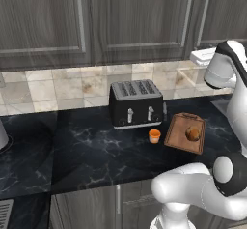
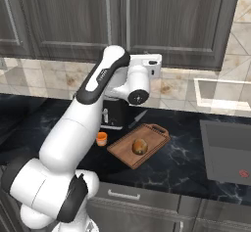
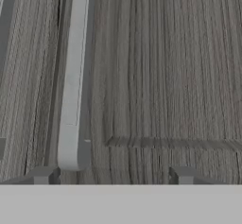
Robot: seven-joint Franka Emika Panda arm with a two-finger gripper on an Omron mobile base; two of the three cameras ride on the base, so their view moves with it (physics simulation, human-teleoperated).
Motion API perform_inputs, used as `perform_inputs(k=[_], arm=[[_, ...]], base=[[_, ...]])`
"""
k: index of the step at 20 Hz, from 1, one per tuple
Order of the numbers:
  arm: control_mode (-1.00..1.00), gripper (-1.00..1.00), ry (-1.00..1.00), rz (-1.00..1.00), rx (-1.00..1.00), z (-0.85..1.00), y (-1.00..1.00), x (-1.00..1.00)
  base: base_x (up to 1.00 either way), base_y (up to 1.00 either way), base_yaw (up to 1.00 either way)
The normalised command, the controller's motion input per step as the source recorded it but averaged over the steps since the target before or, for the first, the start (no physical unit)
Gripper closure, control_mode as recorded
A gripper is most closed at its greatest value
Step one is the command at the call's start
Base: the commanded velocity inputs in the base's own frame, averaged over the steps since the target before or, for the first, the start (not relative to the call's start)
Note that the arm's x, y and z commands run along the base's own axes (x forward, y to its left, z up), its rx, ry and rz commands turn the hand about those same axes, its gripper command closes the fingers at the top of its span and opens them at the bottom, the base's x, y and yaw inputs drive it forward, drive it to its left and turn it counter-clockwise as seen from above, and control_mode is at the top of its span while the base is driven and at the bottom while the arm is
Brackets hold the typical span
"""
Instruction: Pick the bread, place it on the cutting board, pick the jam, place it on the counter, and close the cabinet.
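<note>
- The fingers (image 3: 113, 175) are standing spread apart and grasping nothing, their two dark tips (image 3: 43, 175) sitting close in front of the cabinet (image 3: 160, 76) door.
- The silver bar handle (image 3: 73, 76) is running upward just above the left tip, its lower end hanging a little above that tip; the right tip is sitting below the bottom edge of the door's recessed panel.
- In the right base view the hand is pointing at the bottom edge of the cabinet (image 2: 147, 20), whose doors are lying flush with no gap showing.
- Below the cabinet, the bread (image 2: 139, 146) is resting near the middle of the cutting board (image 2: 122, 152), with bare wood all round it.
- The cutting board (image 1: 176, 136) is lying tilted on the worktop (image 1: 91, 150), just right of the toaster (image 1: 135, 102) and near the front edge.
- The jam (image 1: 154, 135) is standing upright on the worktop, just in front of the toaster and just left of the cutting board, apart from both.
- Left of the toaster, a wide stretch of worktop is lying open to the front edge.
- Right of the cutting board, a sink (image 2: 228, 150) is sitting sunk into the worktop.
</note>
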Motion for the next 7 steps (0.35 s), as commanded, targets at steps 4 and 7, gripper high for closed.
perform_inputs(k=[4, 7], arm=[[-1.00, -1.00, 0.00, 0.00, 0.00, 0.00, 0.00, 0.08], [-1.00, -1.00, 0.00, 0.00, 0.00, 0.00, 0.00, 0.04]], base=[[0.00, 0.00, 0.00], [0.00, 0.00, 0.00]])
